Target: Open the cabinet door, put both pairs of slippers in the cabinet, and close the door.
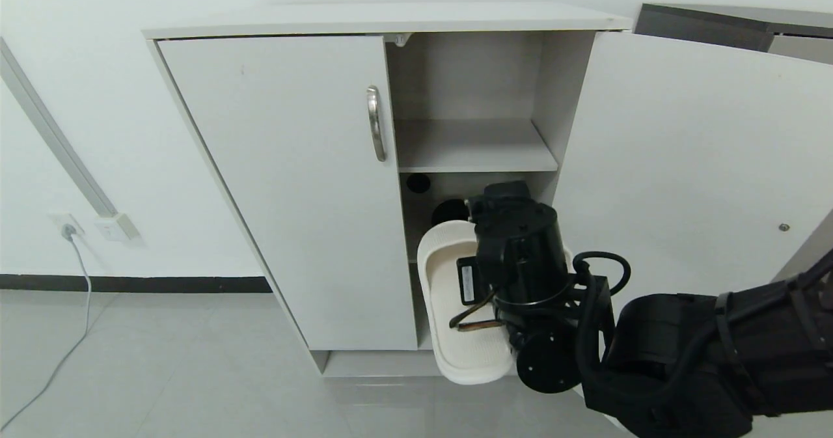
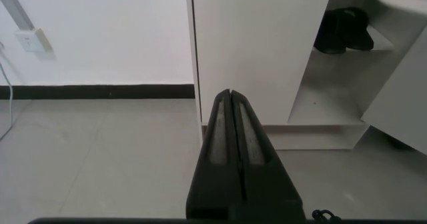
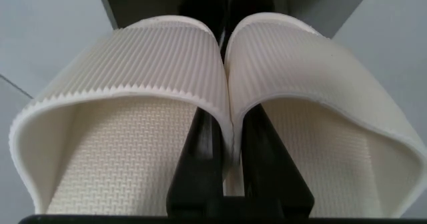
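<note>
A pair of white ribbed slippers (image 1: 449, 295) hangs side by side at the mouth of the cabinet's (image 1: 273, 184) lower compartment, heels toward me. My right gripper (image 3: 230, 151) is shut on the two inner strap edges of the white slippers (image 3: 153, 71), pinching them together. Black slippers (image 1: 449, 211) lie deeper inside on the lower shelf, just beyond the white toes; the black slippers (image 2: 343, 29) are also in the left wrist view. The right door (image 1: 683, 164) stands wide open and the left door with its metal handle (image 1: 375, 123) is closed. My left gripper (image 2: 230, 97) is shut on nothing, low over the floor, facing the cabinet's base.
An upper shelf (image 1: 475, 145) inside the cabinet is bare. A wall socket (image 1: 65, 226) with a grey cable (image 1: 78, 295) sits at the left, above the black skirting. Grey furniture (image 1: 716, 25) stands behind the open door. Tiled floor (image 1: 195, 386) lies open at the front left.
</note>
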